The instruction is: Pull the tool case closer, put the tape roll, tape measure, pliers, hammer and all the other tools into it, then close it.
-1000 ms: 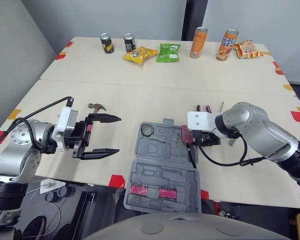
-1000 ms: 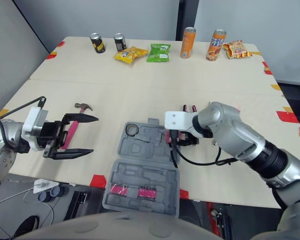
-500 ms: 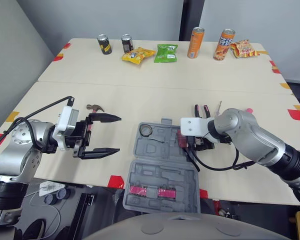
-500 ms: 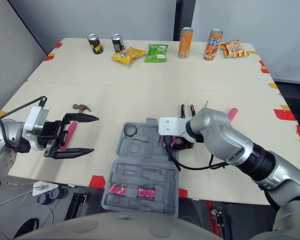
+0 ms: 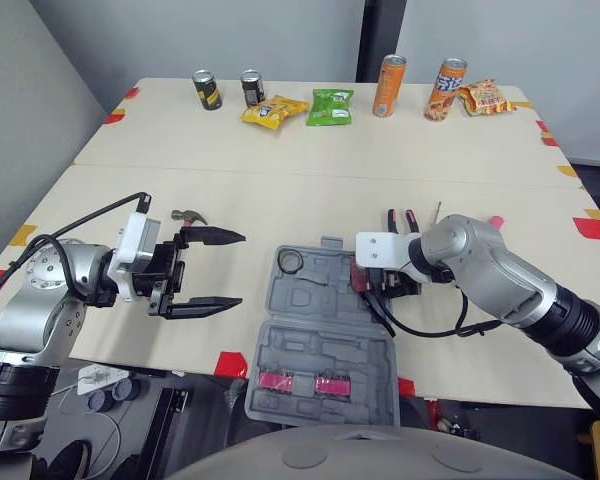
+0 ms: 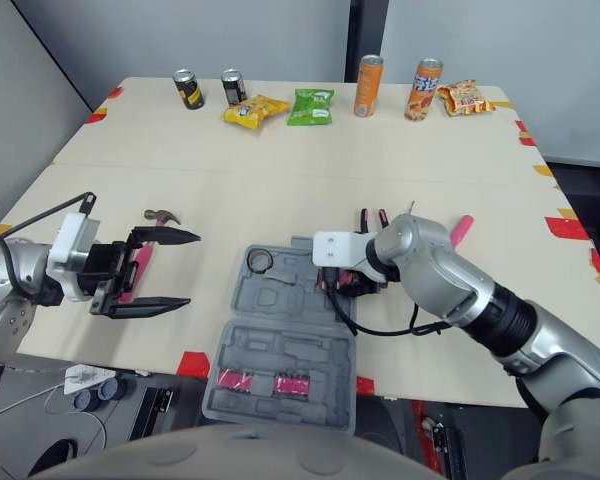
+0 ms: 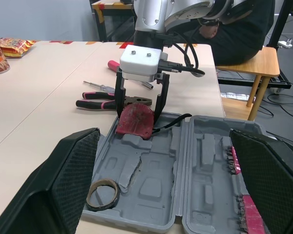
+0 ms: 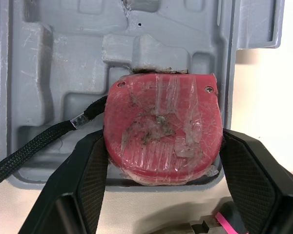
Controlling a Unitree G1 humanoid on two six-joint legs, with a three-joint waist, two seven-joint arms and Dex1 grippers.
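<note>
The grey tool case (image 5: 325,330) lies open near the table's front edge, with the tape roll (image 5: 293,262) in its far left pocket. My right gripper (image 5: 377,285) is shut on the red tape measure (image 8: 161,131), which sits low over a pocket at the case's far right edge; its black strap (image 8: 34,144) trails into the case. The pliers (image 5: 400,218) and a screwdriver (image 5: 438,212) lie on the table just behind that gripper. Left of the case my left gripper (image 5: 212,270) is open and holds nothing. The pink-handled hammer (image 5: 185,215) lies behind it.
Two dark cans (image 5: 206,89), two orange cans (image 5: 386,85) and several snack bags (image 5: 331,106) line the table's far edge. A pink tool (image 5: 496,220) lies to the right of the screwdriver. Pink-cased bits (image 5: 300,382) sit in the case's near half.
My right gripper has carried the tape measure slightly to the left, over the case's far right edge. The left gripper has stayed put.
</note>
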